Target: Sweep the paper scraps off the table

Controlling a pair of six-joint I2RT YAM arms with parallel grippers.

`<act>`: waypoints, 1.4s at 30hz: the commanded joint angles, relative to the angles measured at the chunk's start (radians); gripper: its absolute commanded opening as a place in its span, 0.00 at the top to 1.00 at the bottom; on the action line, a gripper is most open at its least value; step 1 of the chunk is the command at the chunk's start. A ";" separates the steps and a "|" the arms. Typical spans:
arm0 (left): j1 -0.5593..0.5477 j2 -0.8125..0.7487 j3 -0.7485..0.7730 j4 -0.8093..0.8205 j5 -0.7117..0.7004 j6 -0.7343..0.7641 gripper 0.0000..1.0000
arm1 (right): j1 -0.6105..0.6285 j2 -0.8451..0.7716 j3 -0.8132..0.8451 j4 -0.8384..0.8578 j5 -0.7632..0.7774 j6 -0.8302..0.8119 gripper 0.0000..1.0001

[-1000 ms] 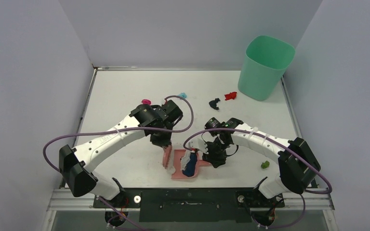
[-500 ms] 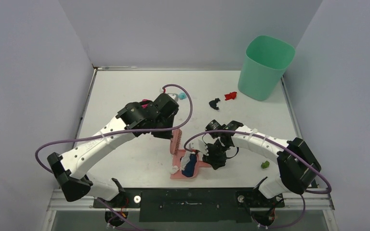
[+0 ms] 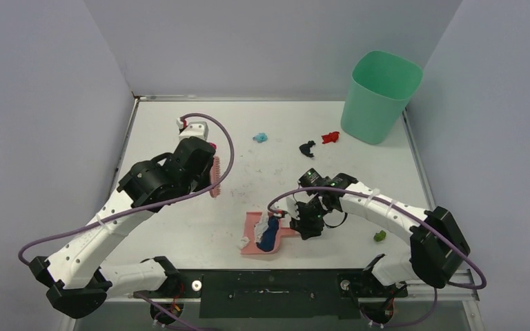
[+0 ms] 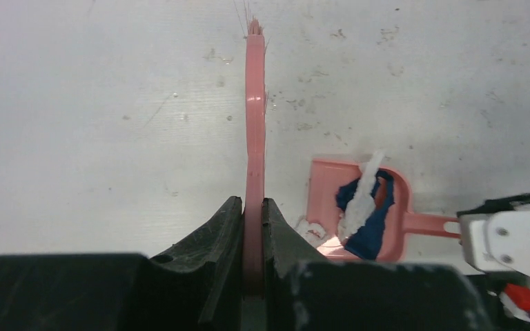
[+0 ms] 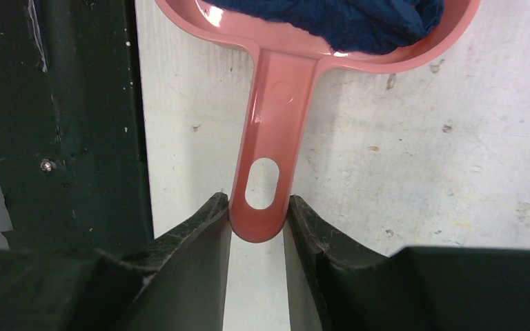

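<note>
My left gripper [image 4: 252,207] clamps the pink brush [image 4: 254,117], left of the dustpan [image 5: 276,96]. My right gripper [image 5: 258,210] pinches the dustpan's handle. The dustpan holds paper scraps [image 4: 362,207].

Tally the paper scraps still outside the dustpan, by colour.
light blue scrap: 1
black scrap: 1
red scrap: 1
green scrap: 1
magenta scrap: 1, partly hidden
white scrap: 1, at the dustpan lip
Total: 6
</note>
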 commanded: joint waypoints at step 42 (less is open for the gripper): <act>0.071 0.041 -0.412 0.253 0.470 -0.025 1.00 | 0.092 0.061 0.047 -0.032 0.126 0.026 0.85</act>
